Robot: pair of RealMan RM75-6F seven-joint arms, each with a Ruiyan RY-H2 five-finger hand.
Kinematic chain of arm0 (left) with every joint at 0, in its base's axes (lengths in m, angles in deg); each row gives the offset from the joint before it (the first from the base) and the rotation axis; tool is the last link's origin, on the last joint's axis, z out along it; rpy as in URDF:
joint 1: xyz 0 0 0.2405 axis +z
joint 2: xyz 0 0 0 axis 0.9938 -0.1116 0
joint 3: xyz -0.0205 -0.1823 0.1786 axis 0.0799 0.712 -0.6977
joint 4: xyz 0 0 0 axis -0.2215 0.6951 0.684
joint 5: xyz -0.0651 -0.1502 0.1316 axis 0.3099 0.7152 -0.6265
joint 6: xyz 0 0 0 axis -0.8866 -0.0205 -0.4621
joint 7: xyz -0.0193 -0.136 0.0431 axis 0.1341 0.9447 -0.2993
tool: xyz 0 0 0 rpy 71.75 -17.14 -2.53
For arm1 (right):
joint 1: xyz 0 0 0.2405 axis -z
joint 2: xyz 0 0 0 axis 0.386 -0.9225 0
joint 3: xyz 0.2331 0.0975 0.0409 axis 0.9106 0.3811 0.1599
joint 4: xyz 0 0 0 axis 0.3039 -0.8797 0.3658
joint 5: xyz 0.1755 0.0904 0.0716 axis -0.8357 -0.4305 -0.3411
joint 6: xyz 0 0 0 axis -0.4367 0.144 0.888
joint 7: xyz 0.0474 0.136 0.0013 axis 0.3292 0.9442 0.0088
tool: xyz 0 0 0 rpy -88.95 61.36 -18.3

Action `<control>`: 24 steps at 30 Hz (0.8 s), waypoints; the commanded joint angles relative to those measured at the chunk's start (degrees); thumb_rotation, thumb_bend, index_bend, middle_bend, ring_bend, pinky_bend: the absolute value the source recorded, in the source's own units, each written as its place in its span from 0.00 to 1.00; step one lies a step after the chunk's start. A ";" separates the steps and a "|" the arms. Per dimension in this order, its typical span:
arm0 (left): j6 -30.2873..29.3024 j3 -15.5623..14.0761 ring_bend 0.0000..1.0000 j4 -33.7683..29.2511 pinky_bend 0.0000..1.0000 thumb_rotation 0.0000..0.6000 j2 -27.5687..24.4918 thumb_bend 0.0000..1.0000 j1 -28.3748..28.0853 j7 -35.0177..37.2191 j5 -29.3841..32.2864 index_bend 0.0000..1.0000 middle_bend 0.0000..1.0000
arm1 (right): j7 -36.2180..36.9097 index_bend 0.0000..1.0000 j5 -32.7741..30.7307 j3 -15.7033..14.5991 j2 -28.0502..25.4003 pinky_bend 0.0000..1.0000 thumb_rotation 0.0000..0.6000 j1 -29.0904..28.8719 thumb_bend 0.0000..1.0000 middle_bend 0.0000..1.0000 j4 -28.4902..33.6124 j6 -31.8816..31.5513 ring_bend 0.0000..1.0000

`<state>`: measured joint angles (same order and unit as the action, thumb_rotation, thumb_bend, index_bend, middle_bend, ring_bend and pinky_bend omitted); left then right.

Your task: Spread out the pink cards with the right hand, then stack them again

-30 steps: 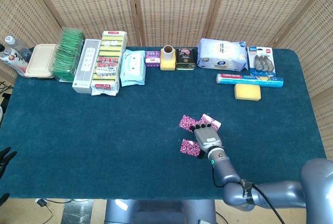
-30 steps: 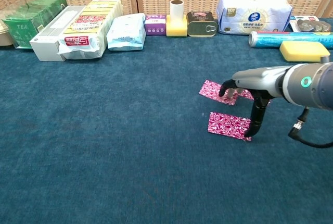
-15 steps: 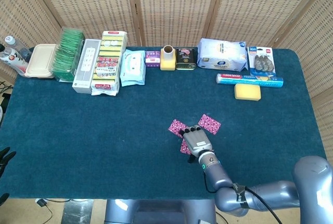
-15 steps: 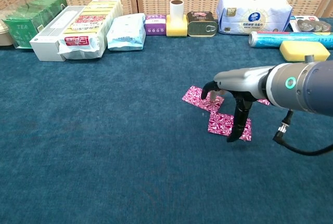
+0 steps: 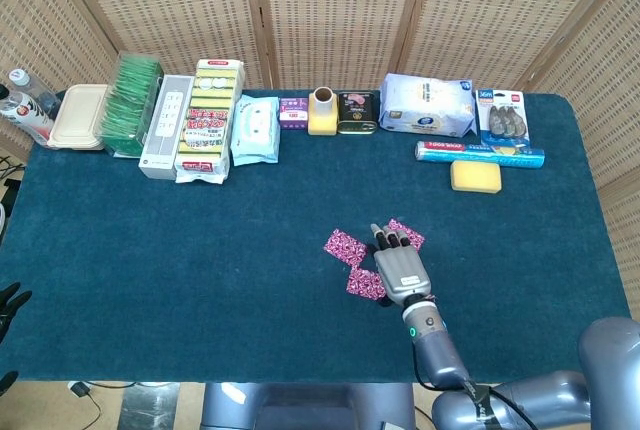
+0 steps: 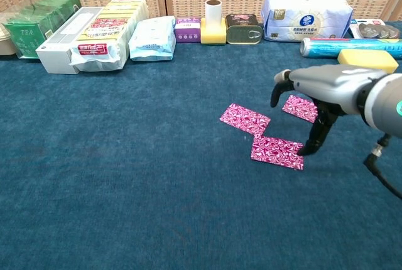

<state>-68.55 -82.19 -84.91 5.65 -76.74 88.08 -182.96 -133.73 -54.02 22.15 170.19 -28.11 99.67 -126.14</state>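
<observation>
**Operator:** Woven screens close off the far side, and the table (image 5: pixel 150 250) carries a dark blue-green cloth. Report card positions.

**Technician:** Three pink cards lie flat near the right-centre. The left card (image 6: pixel 245 119) and the near card (image 6: pixel 277 152) meet at a corner or very nearly; the far card (image 6: pixel 300 108) lies apart, to the right. My judgement: the spread step is complete or close to it, since no card overlaps another.

**Operator:** State of the right hand?

**Technician:** The right hand (image 6: pixel 314 103) hovers over the gap between the far and near cards, palm down, fingers apart and holding nothing. In the chest view, one digit reaches down to the right edge of the near card; contact cannot be confirmed. The left hand is partly in view at the left edge of the head view.

**Operator:** Clearance for restacking?

**Technician:** Bare cloth surrounds the cards on all sides. The row of goods along the far edge, including the yellow sponge (image 5: pixel 475 176) and the blue roll (image 5: pixel 480 153), stands well apart. Flat cards on cloth offer little edge to lift, so sliding them together is likely easier than picking.
</observation>
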 commanded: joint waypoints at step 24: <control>0.12 -0.14 0.00 0.07 0.01 1.00 -0.08 0.12 -0.08 0.07 -0.21 0.00 0.00 | -5.45 0.25 -6.97 7.21 11.59 0.01 1.00 5.77 0.00 0.00 -6.64 -6.72 0.00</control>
<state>-68.44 -82.33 -84.83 5.57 -76.82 88.16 -183.17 -139.08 -61.06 29.30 181.66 -22.45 93.12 -132.85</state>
